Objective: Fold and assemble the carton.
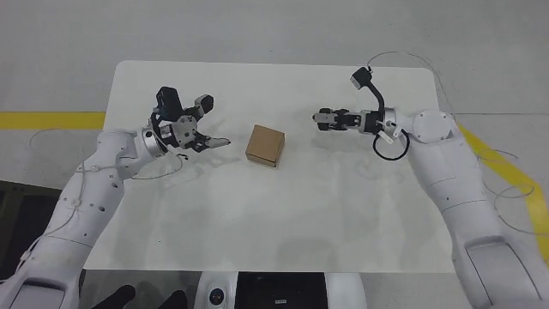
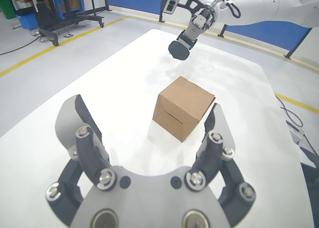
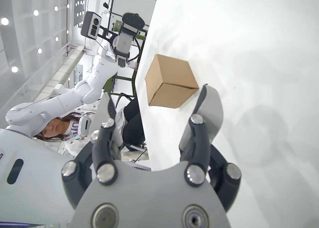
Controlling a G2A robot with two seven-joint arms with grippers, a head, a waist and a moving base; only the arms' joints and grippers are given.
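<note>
A small brown carton sits folded into a cube near the middle of the white table. My left gripper hovers just to its left, open and holding nothing. In the left wrist view the carton lies beyond the spread fingers of the left gripper, its near side showing a tucked flap seam. My right gripper hangs to the carton's right, a short gap away, turned on its side. In the right wrist view the right gripper is open, with the carton ahead of it.
The rest of the tabletop around the carton is bare white surface. The table's edge runs close along the carton's left side in the right wrist view. Yellow floor tape and loose cables lie beside the table.
</note>
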